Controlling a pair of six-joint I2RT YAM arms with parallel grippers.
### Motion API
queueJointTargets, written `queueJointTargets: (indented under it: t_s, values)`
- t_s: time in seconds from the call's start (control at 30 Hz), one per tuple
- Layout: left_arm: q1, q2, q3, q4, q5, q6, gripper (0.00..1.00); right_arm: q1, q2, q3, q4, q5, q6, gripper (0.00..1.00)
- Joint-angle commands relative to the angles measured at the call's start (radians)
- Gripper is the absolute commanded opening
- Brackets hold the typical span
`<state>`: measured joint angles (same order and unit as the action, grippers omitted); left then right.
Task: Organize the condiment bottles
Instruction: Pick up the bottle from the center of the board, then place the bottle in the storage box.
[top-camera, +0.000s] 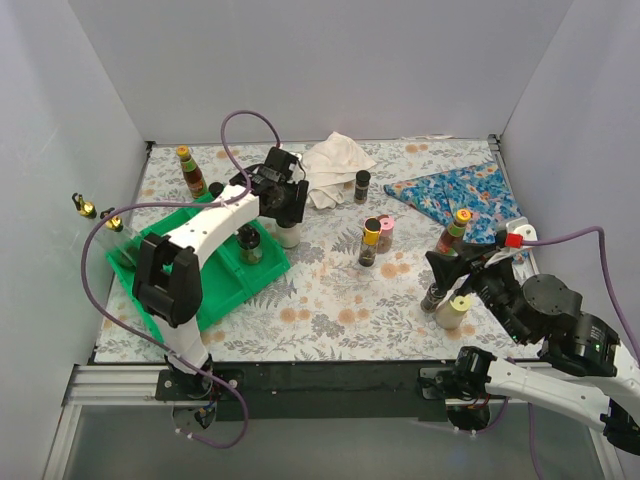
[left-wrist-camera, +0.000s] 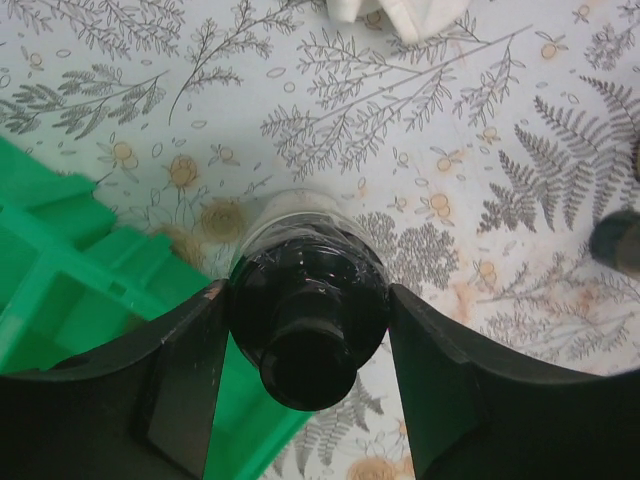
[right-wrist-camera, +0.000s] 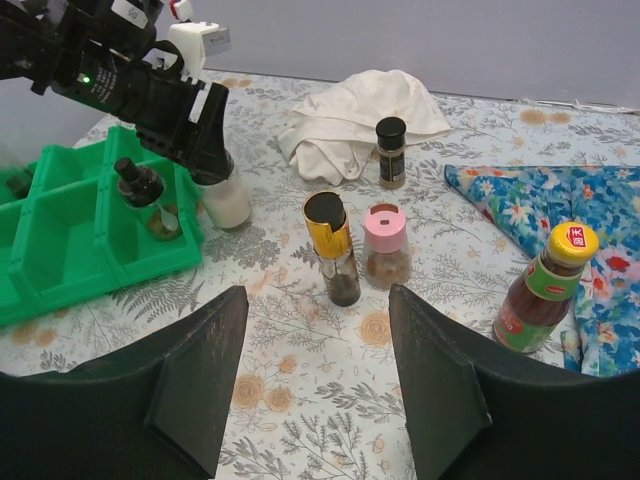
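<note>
The left hand (left-wrist-camera: 306, 292) is clamped on a cream-bodied bottle with a black cap (right-wrist-camera: 226, 200), one black finger pressed against each side of the bottle's shoulder. The bottle is held upright just beside the right edge of the green plastic compartment tray (top-camera: 225, 288). Whether its base rests on the floral-patterned table (top-camera: 330, 300) cannot be told. A dark glass bottle with a black top (right-wrist-camera: 143, 190) is seen standing in the tray compartment nearest the held bottle.

The right hand (right-wrist-camera: 315, 298) is held with its fingers apart and nothing between them. Beyond it, near the middle of the table, a tall dark bottle with a yellow cap (right-wrist-camera: 332, 250) and a small jar with a pink cap (right-wrist-camera: 385, 245) are set just beside each other. Farther back, a small black-capped jar (right-wrist-camera: 390, 152) stands beside the crumpled white cloth (right-wrist-camera: 350, 110). A sauce bottle with a yellow cap and green label (right-wrist-camera: 545, 290) is placed at the edge of the blue floral cloth (right-wrist-camera: 520, 200).
</note>
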<state>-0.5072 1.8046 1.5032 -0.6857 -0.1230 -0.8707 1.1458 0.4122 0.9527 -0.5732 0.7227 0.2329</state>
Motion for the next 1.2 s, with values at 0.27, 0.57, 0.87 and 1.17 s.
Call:
queueJointTargets:
  t_s: [0.27, 0.57, 0.87, 1.17]
  values:
    - [-0.037, -0.407, -0.020, -0.178, 0.065, 0.009, 0.00, 0.003, -0.018, 0.041, 0.044, -0.026, 0.051, 0.66]
    - [-0.039, -0.580, -0.227, -0.141, 0.008, 0.004, 0.00, 0.005, -0.016, 0.055, 0.027, -0.057, 0.077, 0.66]
    - [-0.039, -0.672, -0.417, 0.009, -0.135, 0.009, 0.00, 0.005, 0.005, 0.070, 0.024, -0.072, 0.077, 0.66]
    - [-0.037, -0.663, -0.514, 0.098, -0.162, -0.005, 0.00, 0.005, 0.004, 0.064, 0.024, -0.066, 0.080, 0.66]
